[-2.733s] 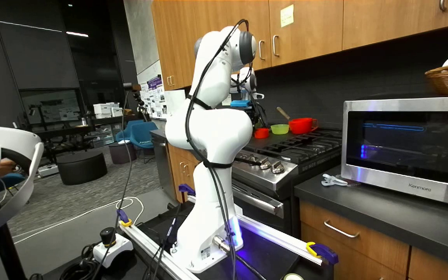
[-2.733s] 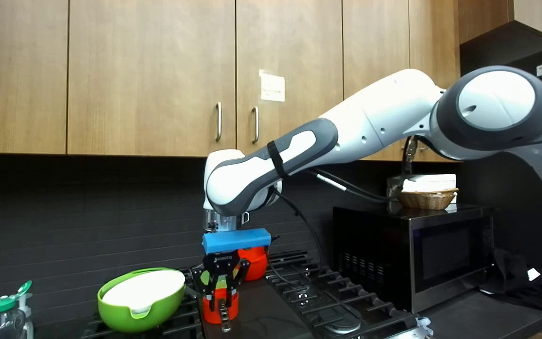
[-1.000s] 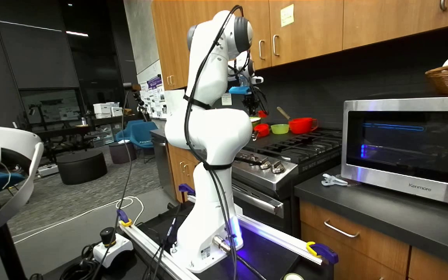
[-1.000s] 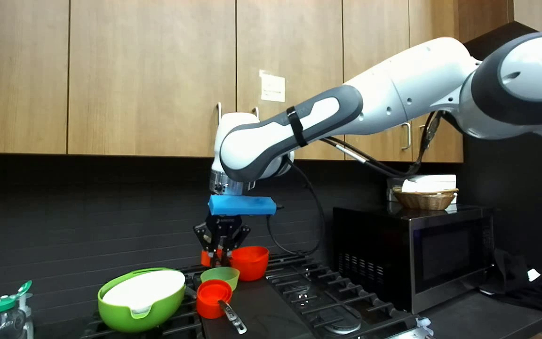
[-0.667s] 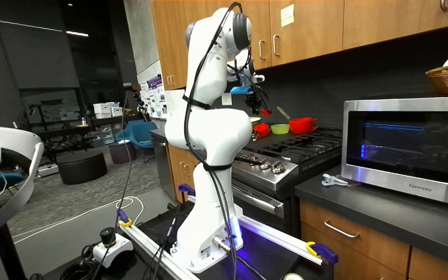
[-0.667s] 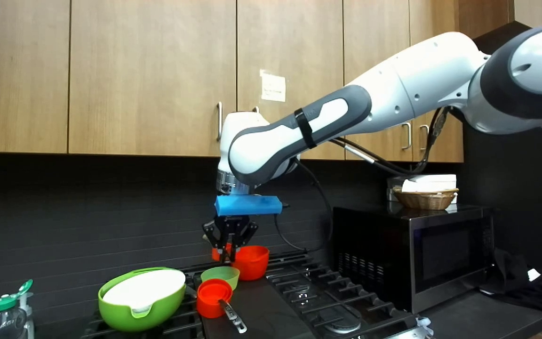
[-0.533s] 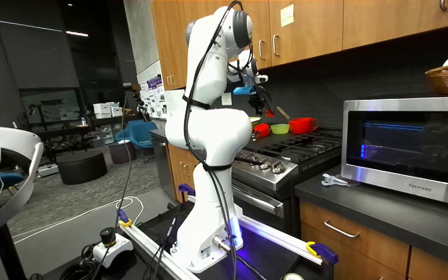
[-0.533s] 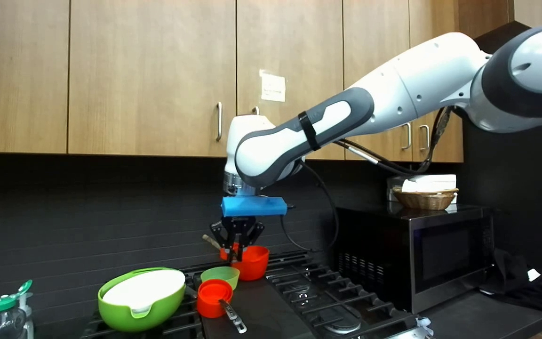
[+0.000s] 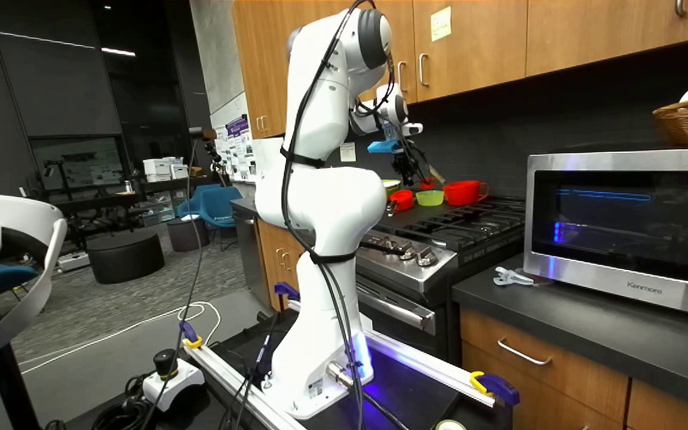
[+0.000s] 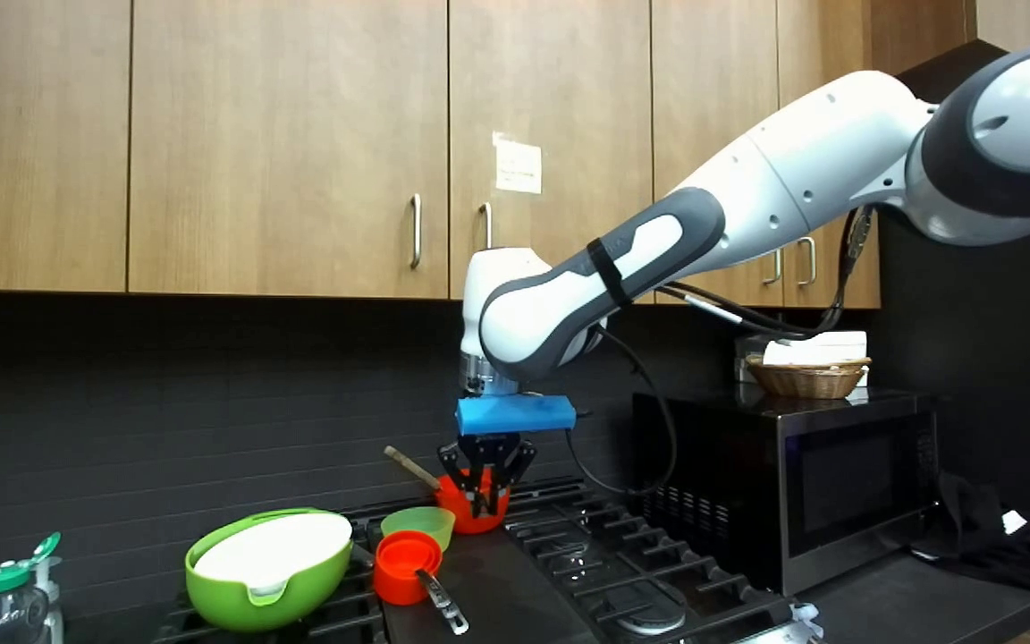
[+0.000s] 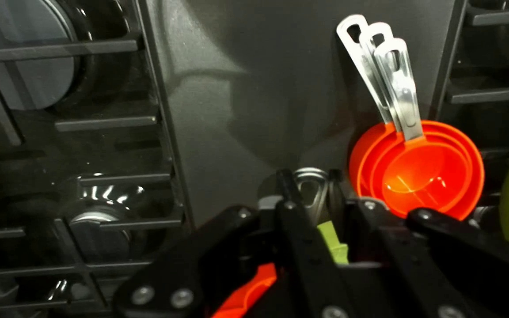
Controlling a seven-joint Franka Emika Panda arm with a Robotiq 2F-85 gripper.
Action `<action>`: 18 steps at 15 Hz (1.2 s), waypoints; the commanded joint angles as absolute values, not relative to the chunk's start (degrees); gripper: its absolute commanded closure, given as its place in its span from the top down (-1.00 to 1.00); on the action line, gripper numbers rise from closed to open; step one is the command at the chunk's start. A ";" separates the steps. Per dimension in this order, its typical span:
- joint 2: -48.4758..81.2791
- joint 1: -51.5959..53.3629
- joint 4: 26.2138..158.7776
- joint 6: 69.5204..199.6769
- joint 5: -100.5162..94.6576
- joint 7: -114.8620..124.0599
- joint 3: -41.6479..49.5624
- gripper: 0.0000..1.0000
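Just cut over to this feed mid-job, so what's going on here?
The robot arm is over the stove, its pincer clamped on the metal handle of a red measuring cup, held raised. Nearby on the stove stand a stack of red measuring cups, a light green cup and a larger red container with a wooden handle angled up at its rim. Whether the held cup touches that container, these views don't settle.

Soft, even light brightens the wood cabinets above a dim backsplash, while the wrist view shows blurry shadows on the stove plate, glinting metal handles and a soft-focus gripper.
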State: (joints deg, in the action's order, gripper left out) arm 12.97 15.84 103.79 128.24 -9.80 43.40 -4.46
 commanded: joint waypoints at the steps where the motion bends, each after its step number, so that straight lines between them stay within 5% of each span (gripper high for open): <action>1: 11.41 15.31 107.21 129.17 -9.74 43.67 -5.08 -0.89; 18: 12.69 14.84 110.19 128.56 -9.40 42.82 -5.19 -0.89</action>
